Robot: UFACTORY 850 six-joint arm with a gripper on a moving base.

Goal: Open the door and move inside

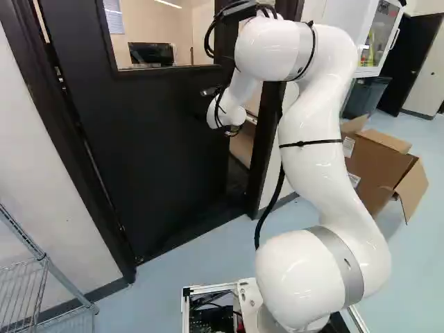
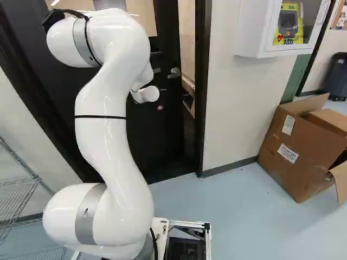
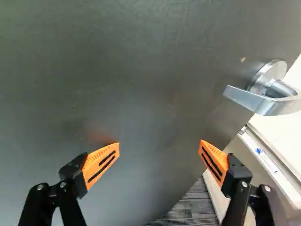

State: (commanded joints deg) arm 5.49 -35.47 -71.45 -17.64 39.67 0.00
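The black door [image 1: 152, 152] stands partly open, swung away from the base; a gap shows between its free edge and the right-hand frame [image 2: 203, 92]. In the right base view the silver lever handle [image 2: 174, 73] is near that edge. The wrist view shows the handle [image 3: 265, 96] ahead of the gripper and off to one side, beyond the finger nearer the door's edge. My gripper [image 3: 160, 147] is open, its orange-padded fingers wide apart before the dark door face, nothing between them. In both base views the arm's wrist largely hides the gripper.
A wire shelf [image 1: 45, 277] stands by the wall left of the doorway. Right of the doorway are a wall with a white cabinet [image 2: 260, 32] and an open cardboard box [image 2: 298, 146] on the floor. Through the gap, striped carpet [image 3: 188, 207] and a pale ledge show.
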